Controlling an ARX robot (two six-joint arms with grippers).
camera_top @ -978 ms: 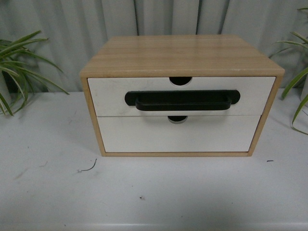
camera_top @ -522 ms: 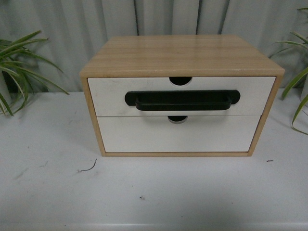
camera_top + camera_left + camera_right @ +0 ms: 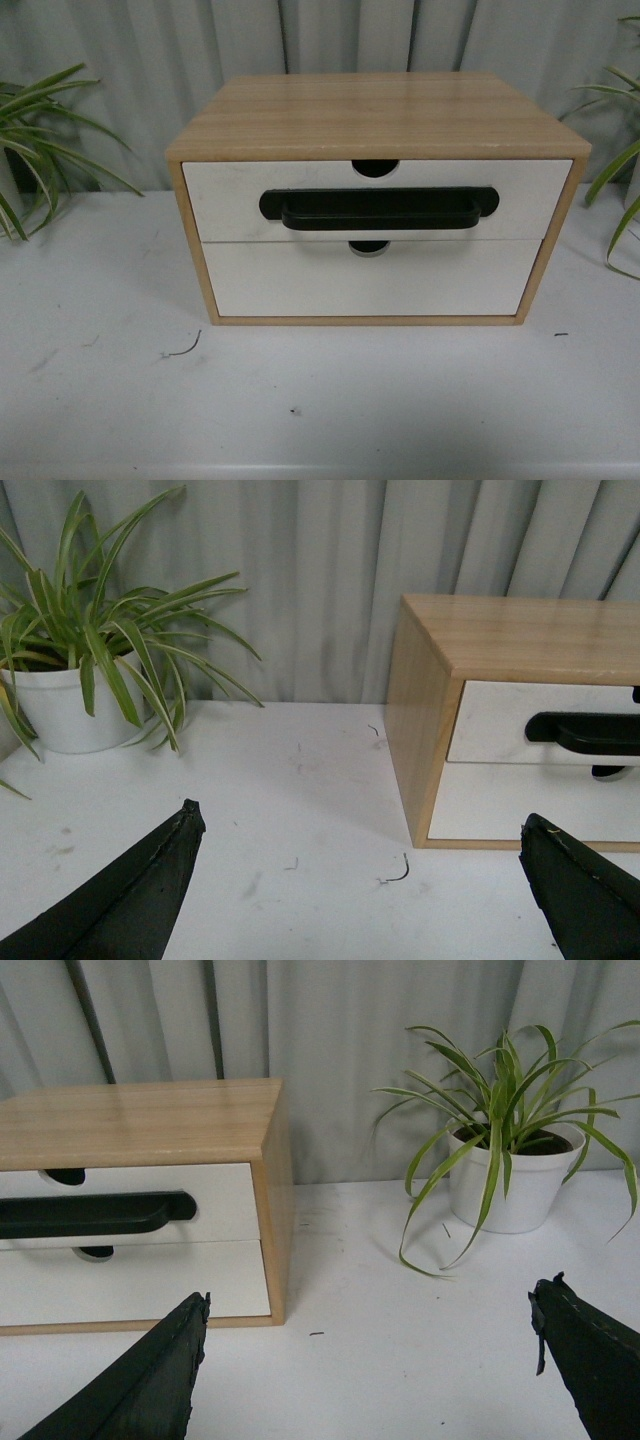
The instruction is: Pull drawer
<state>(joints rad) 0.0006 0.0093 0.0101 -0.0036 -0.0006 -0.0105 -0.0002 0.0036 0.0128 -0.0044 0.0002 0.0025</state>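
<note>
A wooden cabinet (image 3: 378, 110) stands on the white table. Its upper drawer (image 3: 225, 200) has a white front, a long black bar handle (image 3: 378, 209) and a semicircular notch (image 3: 375, 168) in its top edge; it sits flush, closed. Neither arm shows in the front view. In the left wrist view the drawer (image 3: 495, 720) lies to one side of my open left gripper (image 3: 360, 825), well apart from it. My right gripper (image 3: 370, 1305) is open too, with the drawer (image 3: 225, 1195) and its handle (image 3: 95, 1213) off to the side. Nothing is between either pair of fingers.
Below is a plain white drawer front (image 3: 370, 280) without a handle. A potted plant (image 3: 60, 705) stands left of the cabinet, another (image 3: 505, 1175) to its right. Grey curtain hangs behind. A small curled wire scrap (image 3: 183, 350) lies on the table.
</note>
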